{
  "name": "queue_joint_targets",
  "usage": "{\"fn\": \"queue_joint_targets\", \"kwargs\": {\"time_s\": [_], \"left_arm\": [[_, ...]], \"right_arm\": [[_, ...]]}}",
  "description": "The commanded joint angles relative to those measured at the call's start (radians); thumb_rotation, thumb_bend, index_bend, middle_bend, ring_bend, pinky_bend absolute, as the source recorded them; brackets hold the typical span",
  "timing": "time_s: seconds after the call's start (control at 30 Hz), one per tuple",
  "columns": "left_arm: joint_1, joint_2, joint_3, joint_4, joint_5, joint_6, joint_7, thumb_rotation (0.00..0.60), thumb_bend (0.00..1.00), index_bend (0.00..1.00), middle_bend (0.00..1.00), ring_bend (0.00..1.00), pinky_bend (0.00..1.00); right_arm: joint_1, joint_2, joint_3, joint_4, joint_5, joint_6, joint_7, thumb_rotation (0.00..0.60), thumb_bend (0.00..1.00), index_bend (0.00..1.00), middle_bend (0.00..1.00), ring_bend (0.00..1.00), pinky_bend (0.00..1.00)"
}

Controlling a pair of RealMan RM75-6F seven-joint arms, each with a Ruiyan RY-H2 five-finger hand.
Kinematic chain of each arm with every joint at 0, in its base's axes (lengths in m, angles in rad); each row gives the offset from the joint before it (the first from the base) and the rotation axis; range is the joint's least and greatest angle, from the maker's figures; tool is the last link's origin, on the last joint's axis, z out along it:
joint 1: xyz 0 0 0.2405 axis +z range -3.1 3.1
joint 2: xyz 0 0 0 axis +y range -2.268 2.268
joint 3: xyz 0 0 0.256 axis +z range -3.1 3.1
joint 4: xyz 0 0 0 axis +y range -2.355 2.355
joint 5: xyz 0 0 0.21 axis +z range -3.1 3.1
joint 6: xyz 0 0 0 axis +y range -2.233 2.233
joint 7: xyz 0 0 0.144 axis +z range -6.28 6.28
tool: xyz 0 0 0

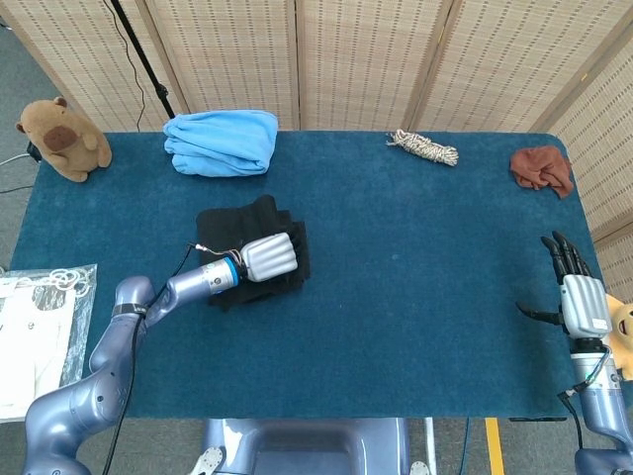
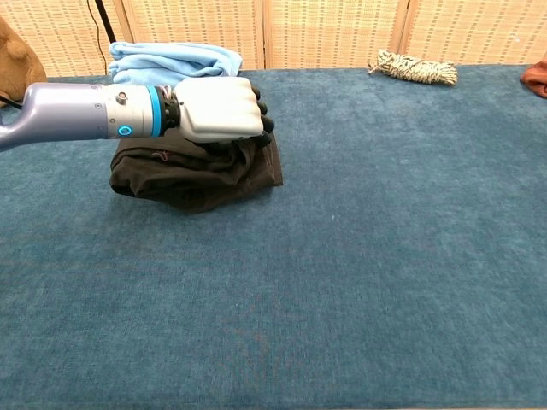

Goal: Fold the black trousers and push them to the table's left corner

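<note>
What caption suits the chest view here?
Left hand rests on the folded black trousers, with a blue cloth behind.

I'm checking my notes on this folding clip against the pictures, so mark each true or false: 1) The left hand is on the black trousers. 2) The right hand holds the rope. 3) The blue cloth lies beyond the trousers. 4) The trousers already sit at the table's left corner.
1) True: the left hand rests on top of the black trousers.
2) False: the right hand is empty, fingers spread, far from the rope.
3) True: the blue cloth lies beyond them.
4) False: they lie left of the table's middle, away from either left corner.
</note>
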Motion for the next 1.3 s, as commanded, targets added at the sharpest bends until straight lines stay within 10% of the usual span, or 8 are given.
{"fn": "queue_joint_targets", "kwargs": {"time_s": [0.03,0.2,0.73,1.3], "left_arm": [[0.001,-0.012,-0.012,0.003,-0.013,-0.016,0.018,0.600,0.45,0.17,0.09,0.15,0.27],[-0.001,-0.033,-0.047,-0.005,-0.049,-0.035,0.033,0.600,0.38,0.00,0.00,0.07,0.25],[0.040,0.017,-0.191,-0.071,-0.190,0.144,-0.162,0.600,0.37,0.00,0.00,0.02,0.23],[0.310,0.227,-0.094,-0.210,-0.148,0.209,-0.390,0.600,0.36,0.00,0.00,0.08,0.23]], "right_arm": [[0.000,0.000,0.000,-0.001,-0.001,0.000,-0.001,0.600,0.00,0.01,0.00,0.00,0.15],[0.000,0.001,-0.001,-0.005,-0.002,0.002,-0.003,0.600,0.00,0.01,0.00,0.00,0.15],[-0.003,0.006,-0.003,-0.019,-0.010,0.013,-0.004,0.600,0.00,0.01,0.00,0.00,0.15],[0.001,-0.001,-0.011,-0.031,-0.016,0.005,-0.040,0.600,0.00,0.01,0.00,0.00,0.15]]}}
